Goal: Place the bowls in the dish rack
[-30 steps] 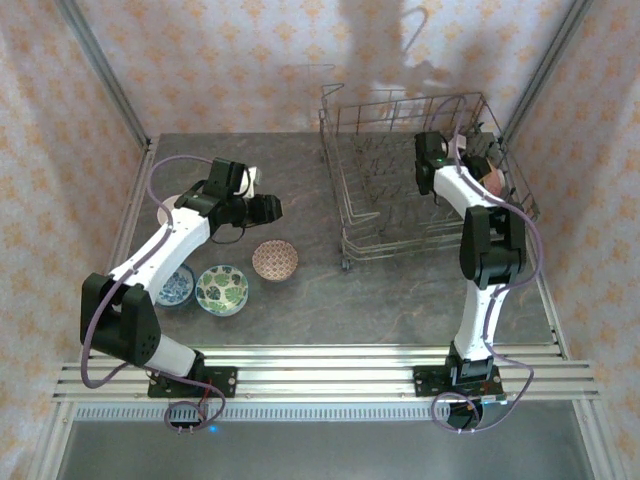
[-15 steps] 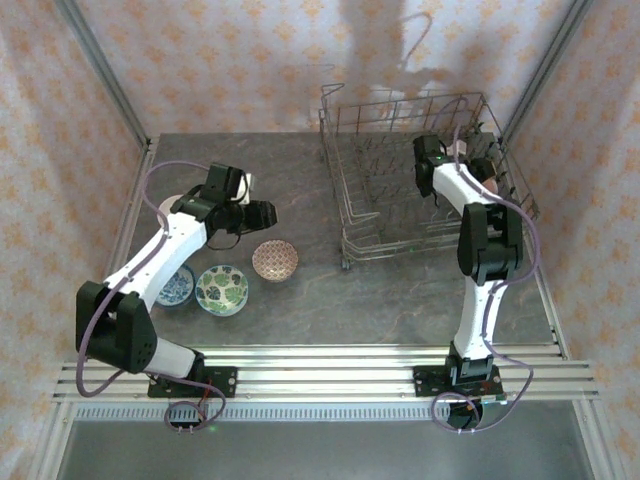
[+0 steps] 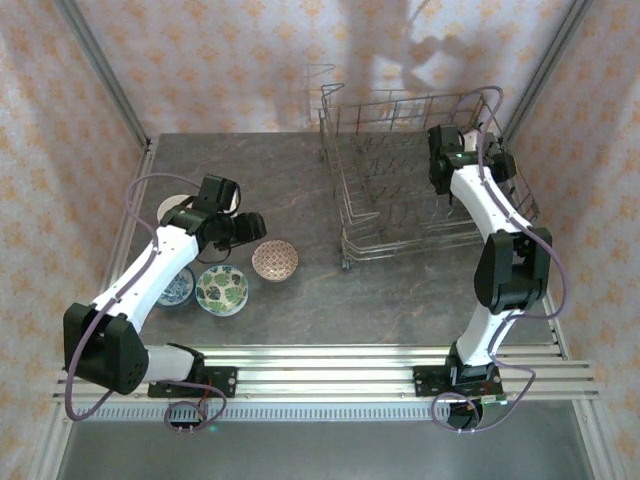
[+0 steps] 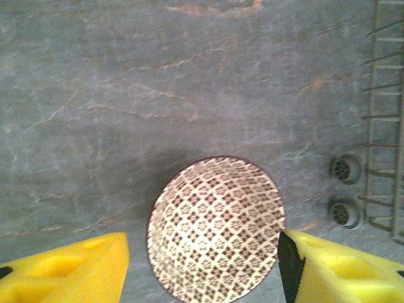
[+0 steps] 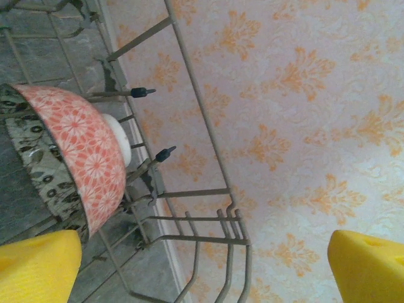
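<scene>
Rack first: the large grey wire dish rack (image 3: pixel 385 190) sits at the upper right of the overhead view on the dark grey stone-look table (image 3: pixel 290 170). Its tines point up, and its longer side runs across the frame as far as I can judge. My right gripper (image 5: pixel 202 271) hangs at the rack's far right corner, jaws spread wide and holding nothing. At the left of its wrist view a pinkish floral ceramic bowl (image 5: pixel 82 158) stands on edge among the wires, its white foot ring turned toward the wallpaper and its mouth facing left.

My left gripper (image 4: pixel 202 274) hovers over the brown-and-white lattice-patterned bowl (image 4: pixel 216 227), which lies low in the centre of that wrist view. The yellow fingers (image 4: pixel 69 268) are spread to either side of it and not clamped. That bowl rests mouth up on the table, left of the rack. Being round, it has no long axis in plan; its axis is vertical.

I expect it to be stiff, glazed, slippery and easy to chip, but light enough for one arm. I would pinch the rim wall, one finger inside and one outside, rather than squeeze across the full width.

A green floral bowl (image 3: pixel 222 290) and a blue-and-white bowl (image 3: pixel 178 290) wait mouth up at the lower left of the overhead view.
</scene>
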